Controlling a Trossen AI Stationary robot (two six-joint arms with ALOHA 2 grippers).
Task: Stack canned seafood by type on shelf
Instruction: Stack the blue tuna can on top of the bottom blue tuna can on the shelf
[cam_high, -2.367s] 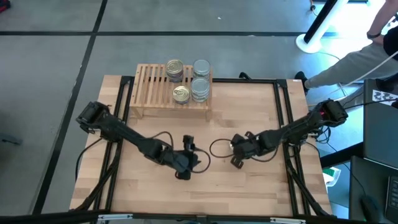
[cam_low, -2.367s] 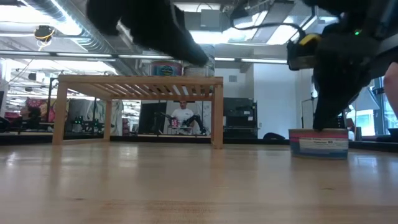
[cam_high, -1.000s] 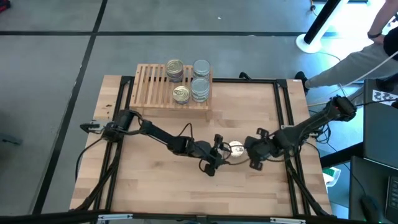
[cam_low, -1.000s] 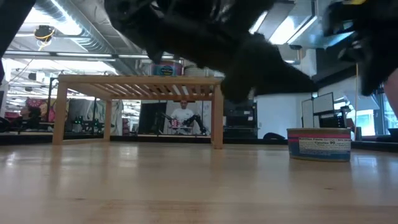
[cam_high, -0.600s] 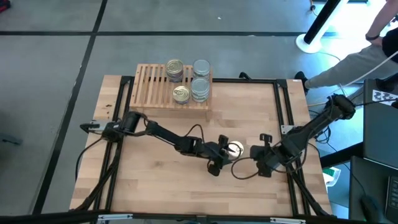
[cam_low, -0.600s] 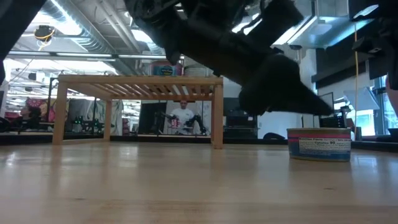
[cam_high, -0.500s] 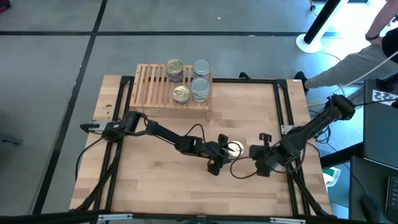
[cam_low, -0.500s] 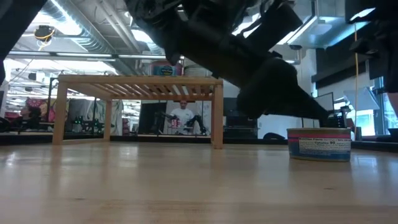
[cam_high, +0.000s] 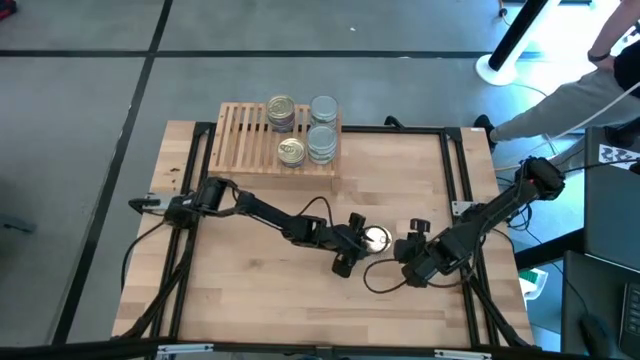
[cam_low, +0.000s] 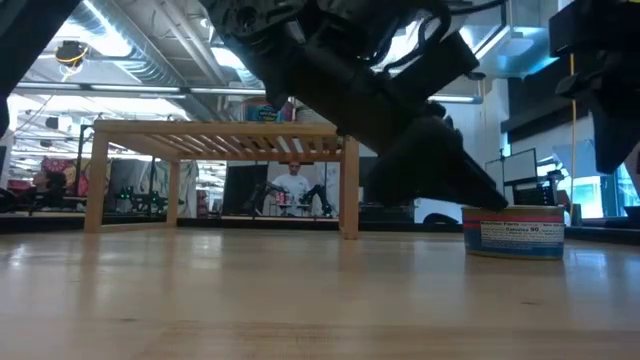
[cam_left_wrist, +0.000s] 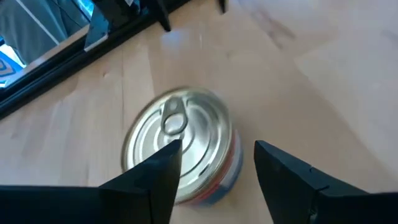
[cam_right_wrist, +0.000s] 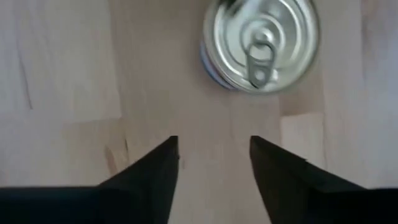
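Slatted shelf (cam_high: 250, 140) carrying four stacks of canned seafood (cam_high: 322, 143), two gold-lidded and two silver-lidded. One lone tin (cam_left_wrist: 180, 146) stands flat on the table (cam_high: 250, 300), lid and pull-ring up, just ahead of the left gripper (cam_left_wrist: 214, 171), whose fingers are spread beside it. Right gripper (cam_right_wrist: 214, 165), fingers parted and empty, sits nearby, apart from the tin.
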